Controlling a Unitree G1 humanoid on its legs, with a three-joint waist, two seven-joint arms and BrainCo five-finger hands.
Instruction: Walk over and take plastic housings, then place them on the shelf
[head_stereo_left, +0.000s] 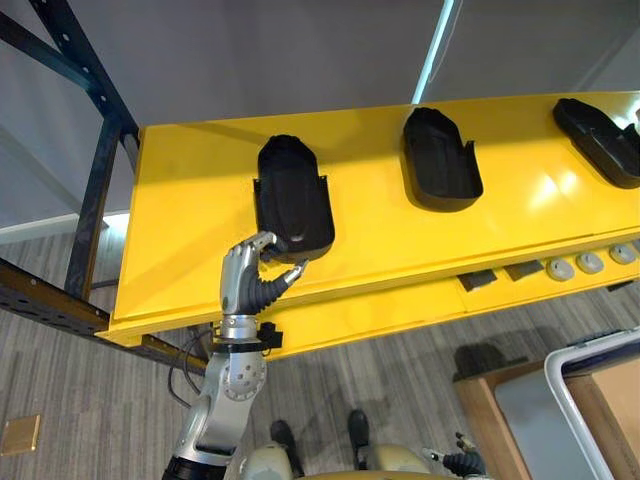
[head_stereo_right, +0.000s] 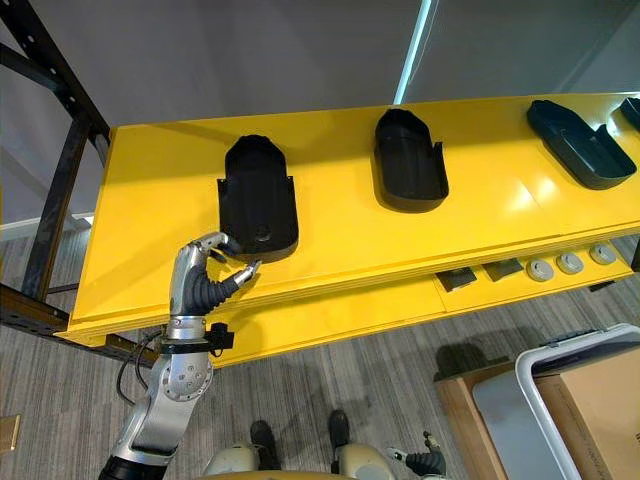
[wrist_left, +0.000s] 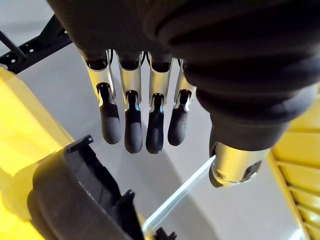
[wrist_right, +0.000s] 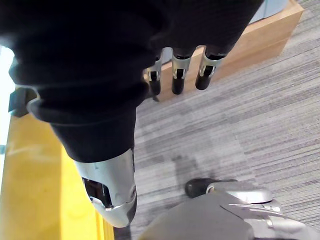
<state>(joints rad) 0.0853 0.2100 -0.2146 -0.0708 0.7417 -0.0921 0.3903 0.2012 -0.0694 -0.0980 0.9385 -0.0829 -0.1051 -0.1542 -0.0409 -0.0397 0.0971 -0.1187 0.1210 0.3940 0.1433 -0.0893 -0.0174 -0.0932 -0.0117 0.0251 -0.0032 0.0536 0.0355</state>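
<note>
- Left hand (head_stereo_left: 250, 275), loose and empty, is at 7 o'clock of the leftmost housing (head_stereo_left: 292, 190) on the shelf (head_stereo_left: 190, 200).
- Other housings (head_stereo_left: 440, 160) lie at its 3 o'clock; placing seems done.
- Right hand (wrist_right: 179, 80) hangs relaxed.

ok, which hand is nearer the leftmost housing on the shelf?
Left. The left hand is at the near end of the leftmost housing; the right hand hangs low over the floor, well away.

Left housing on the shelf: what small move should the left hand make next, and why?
Probably curl the left hand's fingers further, still at the yellow shelf. The leftmost housing lies flat on it, and the wrist view shows the fingers partly curled, not closed on the housing, so nothing is gripped.
</note>
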